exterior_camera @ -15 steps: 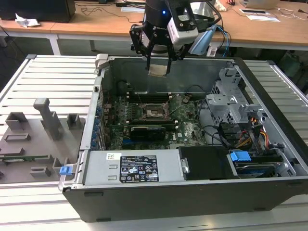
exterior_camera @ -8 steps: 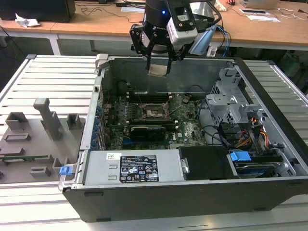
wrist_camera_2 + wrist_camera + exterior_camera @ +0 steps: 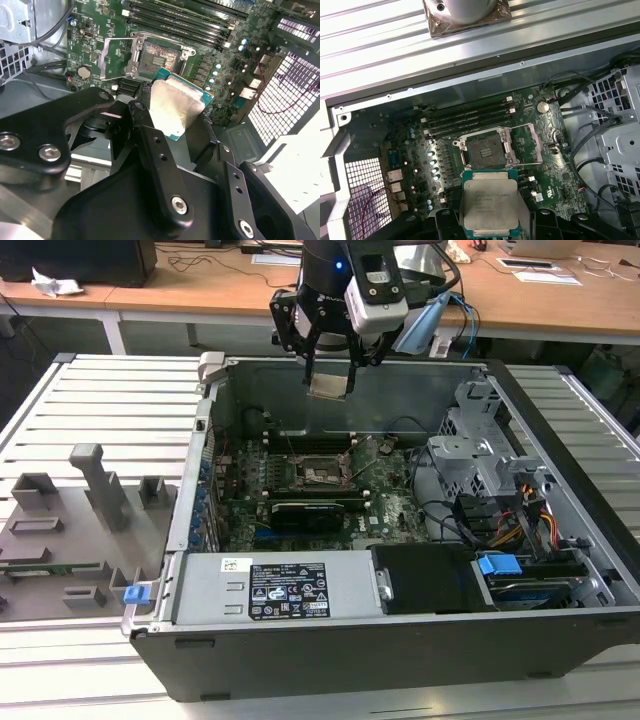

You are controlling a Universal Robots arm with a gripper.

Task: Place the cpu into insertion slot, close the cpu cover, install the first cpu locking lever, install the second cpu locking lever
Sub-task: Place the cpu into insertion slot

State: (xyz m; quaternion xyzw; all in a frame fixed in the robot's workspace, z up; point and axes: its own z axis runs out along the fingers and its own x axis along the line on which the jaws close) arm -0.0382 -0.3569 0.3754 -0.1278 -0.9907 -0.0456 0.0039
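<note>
Jaws gripping chip (image 3: 488, 205) by opposite edges, hovering above open socket (image 3: 485, 150); likely light, stiff, underside fragile, edge-hold safest.

lab: slatted aluminium bench (image 3: 110, 400), desks (image 3: 200, 288)

An open case (image 3: 300, 660) lies on a slatted table (image 3: 110, 390). Inside it, a green board (image 3: 390, 505) carries a black card (image 3: 310, 510), memory slots (image 3: 470, 117) and a coin battery (image 3: 542, 106). A labelled power supply (image 3: 270, 590) sits beside the board. A drive cage (image 3: 475, 455) stands at the exterior view's right. Grey fixtures (image 3: 100, 485) stand on the table at its left.
</note>
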